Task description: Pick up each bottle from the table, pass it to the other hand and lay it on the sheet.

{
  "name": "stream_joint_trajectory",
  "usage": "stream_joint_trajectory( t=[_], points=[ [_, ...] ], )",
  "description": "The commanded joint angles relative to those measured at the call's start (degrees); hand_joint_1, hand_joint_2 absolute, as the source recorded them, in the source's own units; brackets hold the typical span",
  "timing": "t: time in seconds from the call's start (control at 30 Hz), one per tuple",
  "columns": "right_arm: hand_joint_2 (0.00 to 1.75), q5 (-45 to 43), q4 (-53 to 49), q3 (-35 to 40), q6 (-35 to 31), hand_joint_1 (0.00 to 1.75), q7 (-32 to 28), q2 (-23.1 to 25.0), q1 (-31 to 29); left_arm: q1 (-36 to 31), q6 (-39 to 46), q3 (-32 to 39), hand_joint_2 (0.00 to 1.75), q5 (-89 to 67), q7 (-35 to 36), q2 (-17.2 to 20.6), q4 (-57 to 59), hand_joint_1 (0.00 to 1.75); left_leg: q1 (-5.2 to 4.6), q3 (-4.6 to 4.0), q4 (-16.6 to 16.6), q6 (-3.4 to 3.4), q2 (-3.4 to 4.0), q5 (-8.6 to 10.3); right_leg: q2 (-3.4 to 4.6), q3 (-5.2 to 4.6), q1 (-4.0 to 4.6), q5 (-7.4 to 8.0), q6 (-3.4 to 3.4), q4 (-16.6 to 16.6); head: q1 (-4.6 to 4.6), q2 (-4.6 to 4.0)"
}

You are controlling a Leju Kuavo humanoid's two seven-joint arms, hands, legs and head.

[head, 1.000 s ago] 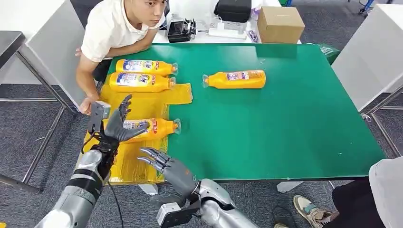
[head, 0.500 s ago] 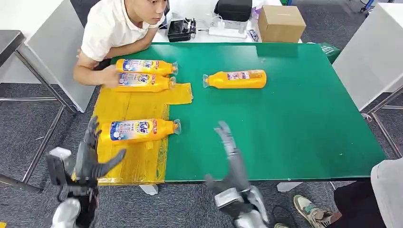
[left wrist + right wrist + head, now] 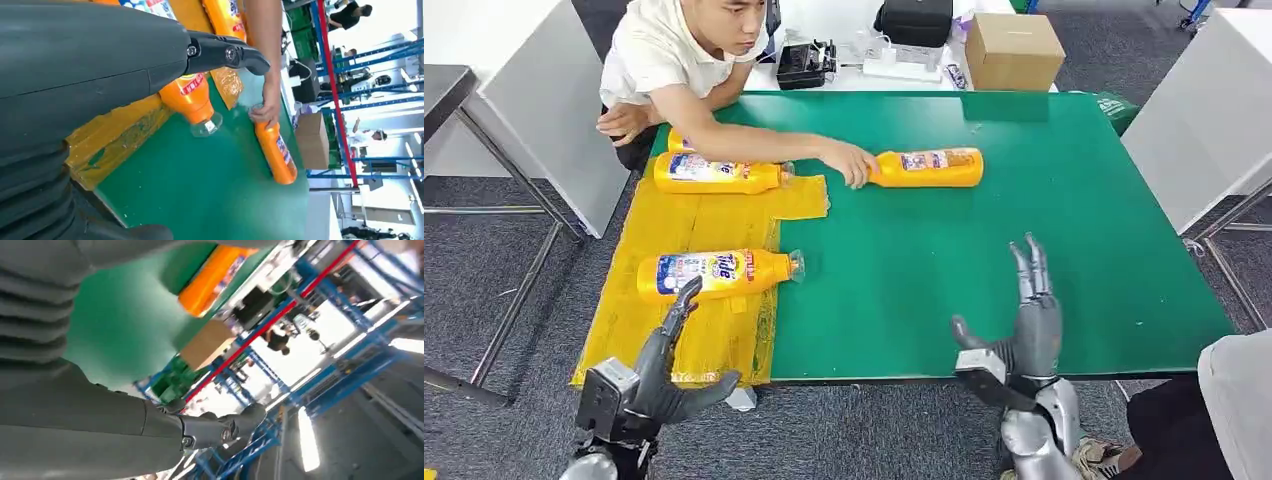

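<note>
While a person's hand (image 3: pixel 856 163) grips the bottle (image 3: pixel 929 167) lying on the green table (image 3: pixel 1074 220), well beyond the empty, spread right robot hand (image 3: pixel 1029 320), reaching now risks collision; left robot hand (image 3: pixel 659 370) likewise empty.

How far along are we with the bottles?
Done: bottles already lie on the yellow sheet, including the near bottle and a far one. In hand: nothing; the left hand and right hand are both open. Left: the bottle on the green table, where a person's hand touches its cap end.
</note>
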Motion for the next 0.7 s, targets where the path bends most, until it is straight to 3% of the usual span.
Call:
stream_joint_trajectory(
  t=[0.03, 0.23, 0.47, 0.57, 0.7],
  points=[
    [1.75, 3.62, 10.63, -1.93, 0.16, 0.00, 1.59, -2.38, -4.08, -3.55, 1.58, -3.65, 1.75, -3.03, 0.98, -1.54, 8.33, 0.00, -0.05, 0.36, -0.16, -0.01, -0.04, -0.04, -0.13, 0.37, -0.03, -0.07, -0.03, -0.13, 0.00, 0.00],
    [1.75, 6.76, 15.60, -0.89, -4.24, 0.00, 0.78, -2.59, -3.12, -8.74, 5.68, -4.69, 1.75, -6.66, 0.22, -6.82, 19.36, 0.00, -0.06, 0.45, -0.20, 0.01, -0.11, -0.02, -0.22, 0.48, -0.04, -0.06, -0.01, -0.18, 0.00, 0.00],
    [1.75, 6.75, 14.59, -0.72, -4.43, 0.00, 0.78, -2.78, -2.36, -9.40, 5.79, -4.38, 1.75, -6.77, 0.11, -6.93, 20.27, 0.00, -0.04, 0.27, -0.11, -0.01, -0.01, -0.05, -0.08, 0.29, -0.02, -0.05, -0.03, -0.10, 0.00, 0.00],
    [1.75, 17.43, 9.29, -8.43, -4.61, 0.00, 0.57, 0.41, 1.73, -10.05, 6.66, -2.88, 1.75, -5.35, -1.41, -8.24, 19.59, 0.00, -0.06, 0.38, -0.13, -0.02, -0.18, -0.08, -0.30, 0.42, -0.02, -0.16, -0.05, -0.09, 0.00, 0.00],
    [1.75, 25.56, 11.96, -11.04, -4.61, 0.00, 1.17, 2.28, -2.22, -7.22, 7.45, -1.77, 1.75, -3.74, -2.44, -8.39, 16.65, 0.00, -0.07, 0.33, -0.08, -0.03, -0.03, -0.10, -0.11, 0.31, -0.03, -0.12, -0.04, -0.03, 0.00, 0.00]
  ],
)
